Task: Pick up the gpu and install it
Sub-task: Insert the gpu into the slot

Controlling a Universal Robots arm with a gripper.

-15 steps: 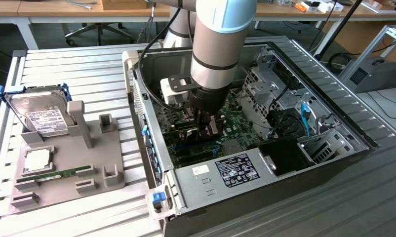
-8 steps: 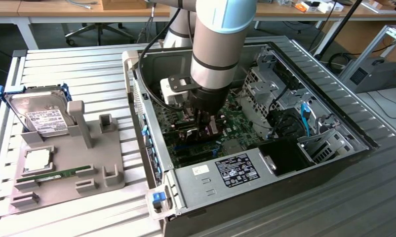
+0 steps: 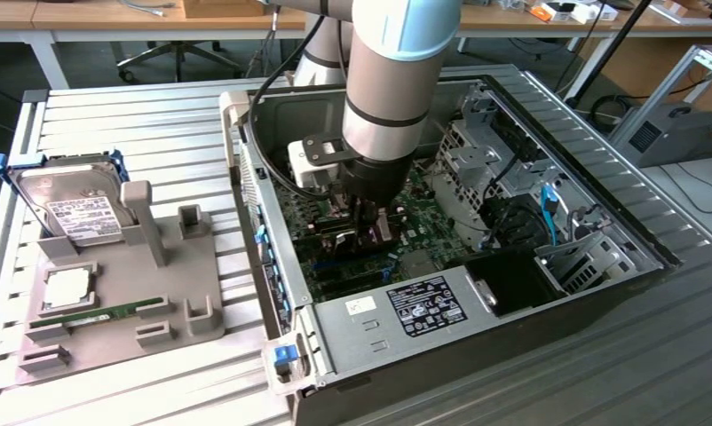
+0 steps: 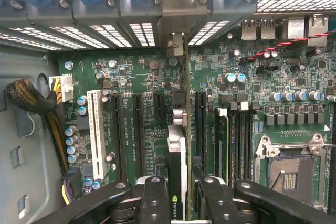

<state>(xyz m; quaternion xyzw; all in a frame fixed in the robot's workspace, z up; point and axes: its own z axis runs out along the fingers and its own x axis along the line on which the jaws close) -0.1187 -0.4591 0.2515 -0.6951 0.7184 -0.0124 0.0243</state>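
My gripper is shut on the gpu. In the wrist view the card is seen edge-on, upright between the two black fingers, with a pale cooler and a green logo. Its silver end bracket reaches the rear slot openings of the case. The card stands over the green motherboard, in line with a long black expansion slot; I cannot tell whether it touches the slot. In the exterior view the gripper is low inside the open PC case, with the gpu under it.
A white slot, a cable bundle and the CPU socket flank the card. Outside the case, a grey fixture holds a hard drive in a blue frame and a RAM stick. The power supply sits at the case's near end.
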